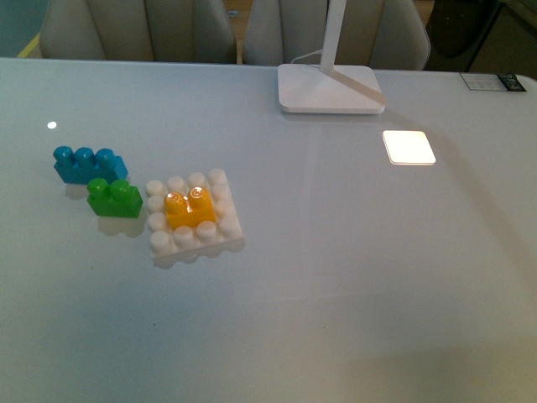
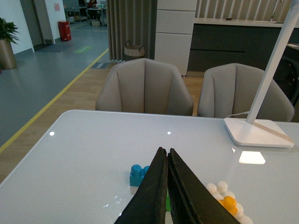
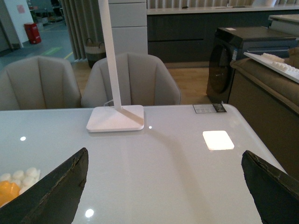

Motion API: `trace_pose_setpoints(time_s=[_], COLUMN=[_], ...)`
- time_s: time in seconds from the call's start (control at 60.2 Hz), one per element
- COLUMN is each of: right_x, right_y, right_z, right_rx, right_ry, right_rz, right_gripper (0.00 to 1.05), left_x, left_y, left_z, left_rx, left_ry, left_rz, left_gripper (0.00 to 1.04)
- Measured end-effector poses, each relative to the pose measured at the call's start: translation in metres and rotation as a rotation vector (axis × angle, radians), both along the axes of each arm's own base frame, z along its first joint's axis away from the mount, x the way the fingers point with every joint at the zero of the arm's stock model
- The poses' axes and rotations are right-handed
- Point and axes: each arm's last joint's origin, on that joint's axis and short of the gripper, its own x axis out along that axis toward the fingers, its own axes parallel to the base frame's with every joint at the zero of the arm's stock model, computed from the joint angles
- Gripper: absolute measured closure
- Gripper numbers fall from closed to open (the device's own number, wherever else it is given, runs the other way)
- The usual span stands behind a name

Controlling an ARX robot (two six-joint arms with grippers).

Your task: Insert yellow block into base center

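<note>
White table (image 1: 352,277): yellow block (image 1: 190,210) seated mid-base (image 1: 197,243).

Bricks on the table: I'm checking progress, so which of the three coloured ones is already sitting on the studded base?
The yellow block, seated among the white base's centre studs; the green brick and blue brick rest on the table beside it.

Not much of the bot shows up here. The left matte black wedge-shaped claw (image 2: 167,186) has two long tapered fingers, smooth with slightly dusty edges. The right matte black claw (image 3: 163,186) shows only two broad pointed finger tips, same dull plastic-looking finish.
</note>
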Motion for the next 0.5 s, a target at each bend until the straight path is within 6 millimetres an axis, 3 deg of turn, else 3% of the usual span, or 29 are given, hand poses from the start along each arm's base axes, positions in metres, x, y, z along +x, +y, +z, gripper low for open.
trace_pose_setpoints(time_s=[0.498], right_x=[0.000], right_y=[0.000], right_z=[0.000], right_rx=[0.000], right_ry=[0.000], right_rz=[0.000], right_gripper=[0.09], left_x=[-0.017], left_y=[0.000], left_z=[-0.003], left_rx=[0.000], left_ry=[0.006], left_rz=[0.000], left_gripper=[1.02])
